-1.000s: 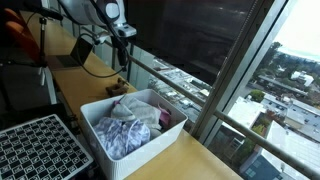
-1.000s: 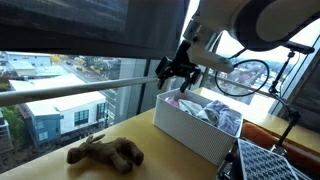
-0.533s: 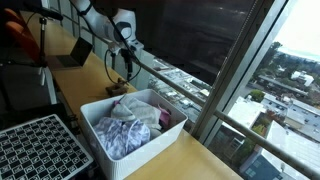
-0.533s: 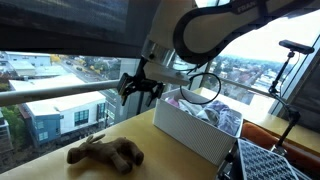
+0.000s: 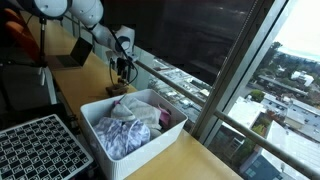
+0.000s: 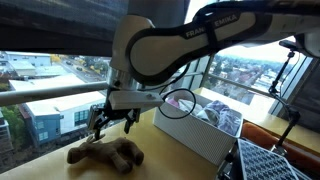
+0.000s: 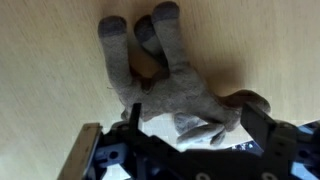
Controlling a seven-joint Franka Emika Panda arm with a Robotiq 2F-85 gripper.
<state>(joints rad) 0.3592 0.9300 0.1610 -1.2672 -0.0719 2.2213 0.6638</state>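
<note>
The wooden surface (image 6: 170, 165) spreads directly beneath the claw (image 6: 111, 127), which hangs released, its jaws spread wide and gripping nothing. A white bin (image 6: 195, 135) stuffed with cloth stands off to the claw's side, well apart from it.

The brown plush animal (image 7: 175, 95) lies flat on the surface just below the claw, not touching it. In the wrist view its trunk sits between the two fingers (image 7: 268, 130), and its legs stretch away ahead of the claw.

The step in hand looks like a descent for a grasp. It would go best as a straight drop that keeps the thick trunk centred between the jaws. The thin legs would probably slip out of a grasp. The plush is soft and will likely squash, so the jaws should close well in. The fingertips need to stop just short of the wood, since scraping it could shove the toy sideways. The head lies close to a finger and could catch under it.
</note>
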